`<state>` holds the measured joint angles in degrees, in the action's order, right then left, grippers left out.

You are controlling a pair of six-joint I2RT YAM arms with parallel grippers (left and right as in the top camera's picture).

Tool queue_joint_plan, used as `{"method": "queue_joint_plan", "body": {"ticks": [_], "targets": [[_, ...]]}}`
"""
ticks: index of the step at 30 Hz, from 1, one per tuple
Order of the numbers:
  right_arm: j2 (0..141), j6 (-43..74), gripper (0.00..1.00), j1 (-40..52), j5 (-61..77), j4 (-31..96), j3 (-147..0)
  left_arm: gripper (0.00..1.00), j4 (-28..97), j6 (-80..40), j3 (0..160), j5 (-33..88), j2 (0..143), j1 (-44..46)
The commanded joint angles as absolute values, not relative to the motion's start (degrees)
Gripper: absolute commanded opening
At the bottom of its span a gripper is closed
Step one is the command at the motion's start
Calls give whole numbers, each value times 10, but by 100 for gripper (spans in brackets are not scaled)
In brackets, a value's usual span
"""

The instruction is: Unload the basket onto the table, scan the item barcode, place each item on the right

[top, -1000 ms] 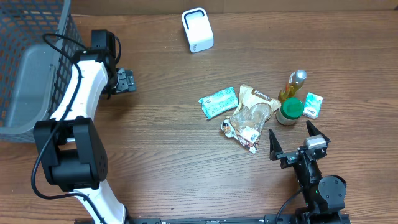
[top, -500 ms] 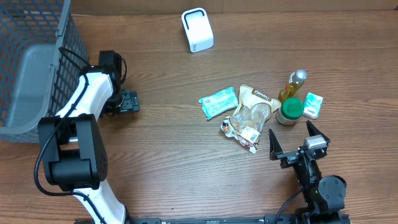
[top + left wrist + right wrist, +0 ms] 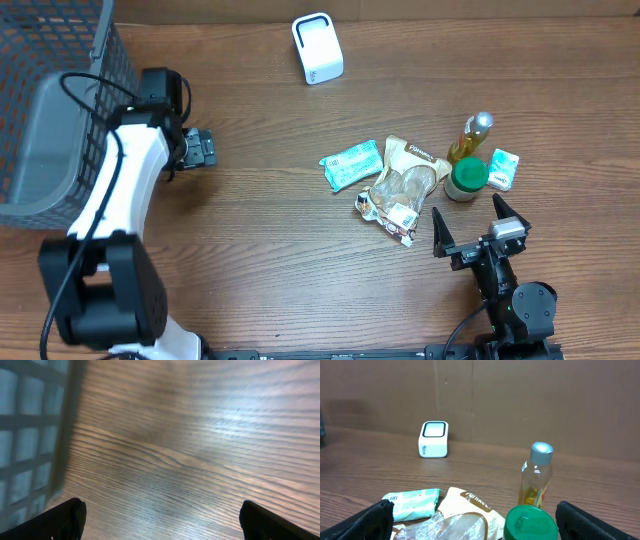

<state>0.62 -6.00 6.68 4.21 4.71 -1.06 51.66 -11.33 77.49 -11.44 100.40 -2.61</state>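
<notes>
Spread left hand (image 3: 207, 148) near basket (image 3: 112, 55) edge, well apart from scanner (image 3: 317, 48)

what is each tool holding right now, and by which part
Nothing is held. The left tool stands open over the table beside the basket; the right tool stands open, short of the jar.

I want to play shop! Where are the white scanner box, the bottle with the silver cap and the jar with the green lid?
white scanner box (image 3: 318, 48): overhead view, on its top face.
bottle (image 3: 536, 482): right wrist view, on its yellowish body.
jar (image 3: 467, 176): overhead view, on its green lid.
</notes>
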Motion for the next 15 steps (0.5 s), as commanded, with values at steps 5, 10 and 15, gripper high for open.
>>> {"method": "queue_joint_plan", "body": {"ticks": [5,10,15], "targets": [[2,-61,100,63,37,46,-5,100,516,-103,766,-122,943,-22],[2,-61,100,63,37,46,-5,100,515,-103,737,-122,928,-22],[2,-61,100,63,37,46,-5,100,516,-103,684,-122,917,-22]]}}
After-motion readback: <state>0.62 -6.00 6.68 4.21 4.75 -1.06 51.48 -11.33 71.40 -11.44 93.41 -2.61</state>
